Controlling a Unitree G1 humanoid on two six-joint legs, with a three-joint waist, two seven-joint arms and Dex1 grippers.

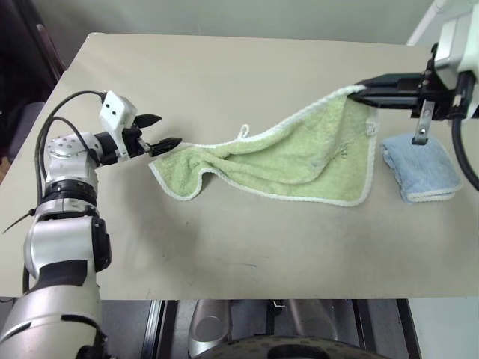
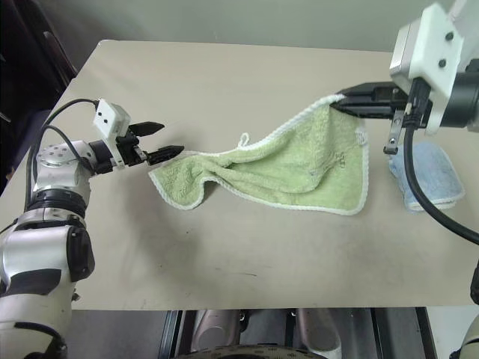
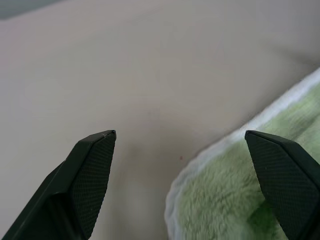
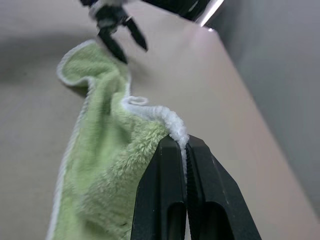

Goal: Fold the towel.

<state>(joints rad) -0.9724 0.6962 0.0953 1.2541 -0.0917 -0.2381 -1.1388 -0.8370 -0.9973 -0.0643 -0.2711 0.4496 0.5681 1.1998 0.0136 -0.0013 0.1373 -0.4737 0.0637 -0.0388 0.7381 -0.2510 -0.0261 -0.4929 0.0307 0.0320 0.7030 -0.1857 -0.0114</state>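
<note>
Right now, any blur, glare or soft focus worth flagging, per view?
Left wrist view: light green terry cloth towel soft, near fingers sharp. Right wrist view: far left gripper blurred, bright glare streak beside it. Eye views: even light, no glare.

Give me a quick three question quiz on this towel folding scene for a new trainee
1. True or false: the right gripper is shut on a corner of the green towel.
2. What lies folded on the table under the right arm? A) a blue towel B) a sponge C) a cup
3. Fill in: the left gripper is ____, beside the towel's far corner.

Key: 1 true; 2 A, the blue towel; 3 open.
</note>
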